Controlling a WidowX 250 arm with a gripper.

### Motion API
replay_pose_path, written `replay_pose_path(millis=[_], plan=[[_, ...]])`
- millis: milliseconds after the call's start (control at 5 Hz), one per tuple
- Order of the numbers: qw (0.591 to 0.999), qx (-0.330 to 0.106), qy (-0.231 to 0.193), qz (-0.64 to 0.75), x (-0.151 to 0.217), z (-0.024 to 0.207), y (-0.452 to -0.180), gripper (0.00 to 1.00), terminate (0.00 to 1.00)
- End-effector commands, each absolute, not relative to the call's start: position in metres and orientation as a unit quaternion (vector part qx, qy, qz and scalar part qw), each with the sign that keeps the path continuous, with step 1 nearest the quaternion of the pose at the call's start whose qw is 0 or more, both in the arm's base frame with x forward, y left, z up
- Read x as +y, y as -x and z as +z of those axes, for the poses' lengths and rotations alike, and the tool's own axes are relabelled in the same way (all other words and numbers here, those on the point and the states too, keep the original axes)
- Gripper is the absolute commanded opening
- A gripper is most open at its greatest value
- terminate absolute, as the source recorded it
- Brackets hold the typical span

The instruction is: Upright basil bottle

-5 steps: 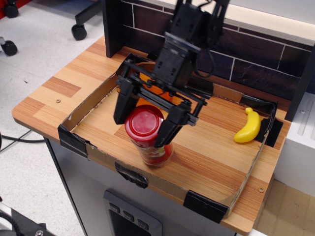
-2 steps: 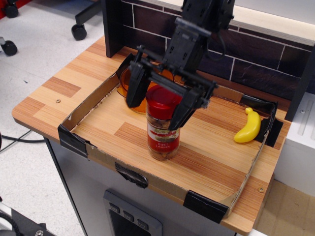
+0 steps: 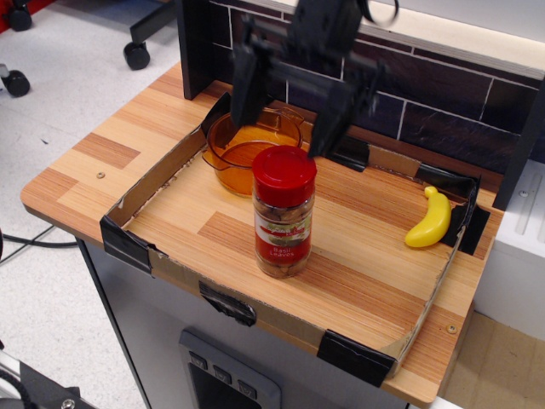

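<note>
The basil bottle (image 3: 283, 212) stands upright on the wooden tray floor, red cap on top, red label facing me, brownish contents visible. My gripper (image 3: 285, 115) hangs above and behind it, clear of the cap. Its two black fingers are spread wide and hold nothing. One fingertip (image 3: 244, 106) is over the orange bowl, the other (image 3: 326, 136) is to the right of it.
An orange translucent bowl (image 3: 247, 152) sits just behind the bottle. A yellow banana (image 3: 430, 219) lies at the right side. Low cardboard walls (image 3: 149, 183) with black tape corners edge the tray. A dark brick-pattern back wall (image 3: 443, 106) rises behind.
The bottle went from tilted in the fingers to standing upright. The gripper then let go, opened wide and rose up and back away from the bottle.
</note>
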State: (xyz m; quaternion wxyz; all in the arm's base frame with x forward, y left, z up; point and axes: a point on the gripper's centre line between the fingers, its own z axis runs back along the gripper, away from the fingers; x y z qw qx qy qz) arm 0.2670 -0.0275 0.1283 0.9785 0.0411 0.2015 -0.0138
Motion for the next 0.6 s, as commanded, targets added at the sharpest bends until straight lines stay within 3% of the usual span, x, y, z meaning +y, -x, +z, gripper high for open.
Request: replay_pose_path(millis=[0,200,400], plan=[[0.997,-0.060,0.026,-0.045,-0.0260,0.1935,-0.2871,1.00,0.00],[0.997,-0.060,0.026,-0.045,-0.0260,0.1935,-0.2871,1.00,0.00],[0.997,-0.060,0.026,-0.045,-0.0260,0.1935,-0.2871,1.00,1.00]])
